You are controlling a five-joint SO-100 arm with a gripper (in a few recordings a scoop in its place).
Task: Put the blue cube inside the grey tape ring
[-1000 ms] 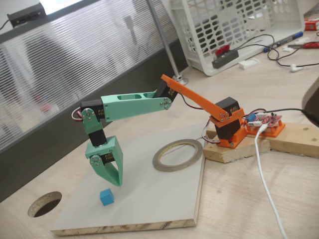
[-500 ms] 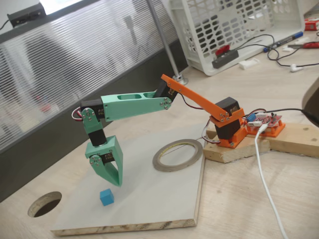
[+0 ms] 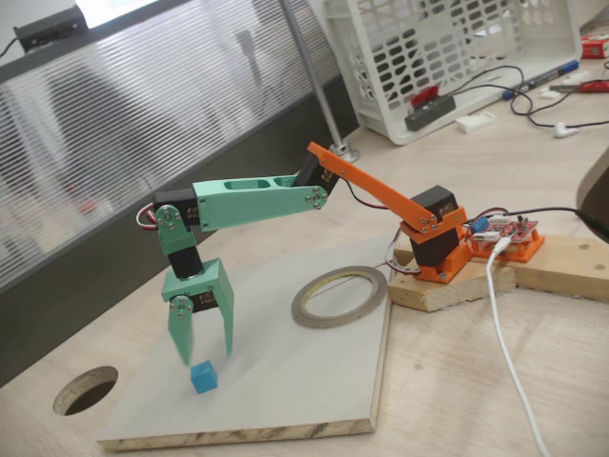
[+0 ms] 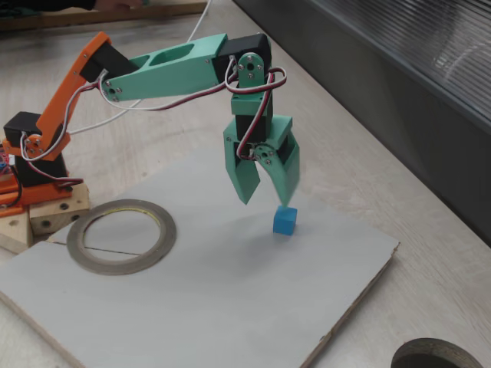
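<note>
We see the blue cube near the front edge of the grey board, not held. Gripper hangs right above it, fingers spread apart, nothing between them. Further back, the grey tape ring lies flat near the board's far corner by the orange arm base.

Soft, even daylight in both fixed views; scene bright. Window strip blown out at top edge, pale glare across ribbed panel. Faint, diffuse shadows on grey board. Slight overall softness, mild grain; no edge distortion.
</note>
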